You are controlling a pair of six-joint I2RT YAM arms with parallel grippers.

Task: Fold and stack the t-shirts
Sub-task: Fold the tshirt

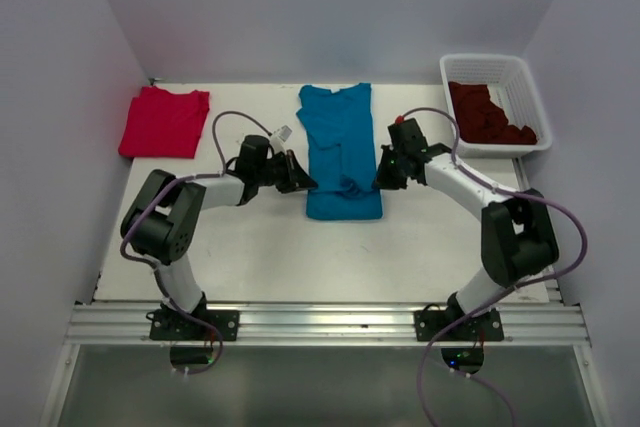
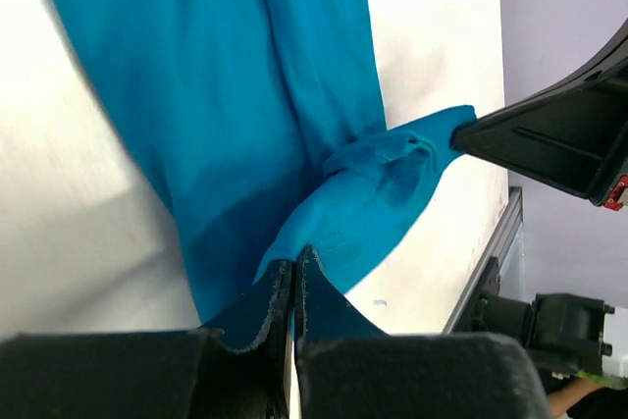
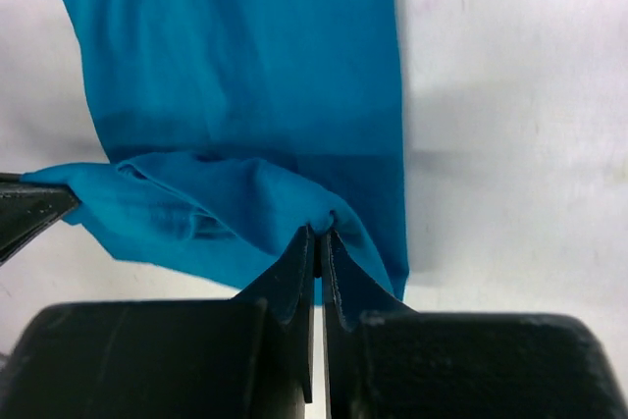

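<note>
Top external view puts the task near its middle. A red shirt (image 1: 163,122) lies folded at the far left of the surface (image 1: 300,247). Maroon shirts (image 1: 487,117) sit crumpled in the basket (image 1: 495,65) at far right, not yet folded. The teal shirt (image 1: 340,137) lies at centre as a narrow strip, apparently with its sides already turned in. I judge it is mid-fold, with stacking and the maroon shirts left to do.

The left claw (image 1: 303,183) is clamped on the left side of the teal shirt's near end, and the right claw (image 1: 381,179) on the right side. Both wrist views show cloth pinched between closed jaws. A bunched band of cloth is raised between the two claws, and the rest of the shirt lies flat on the surface, stretching away from them.
</note>
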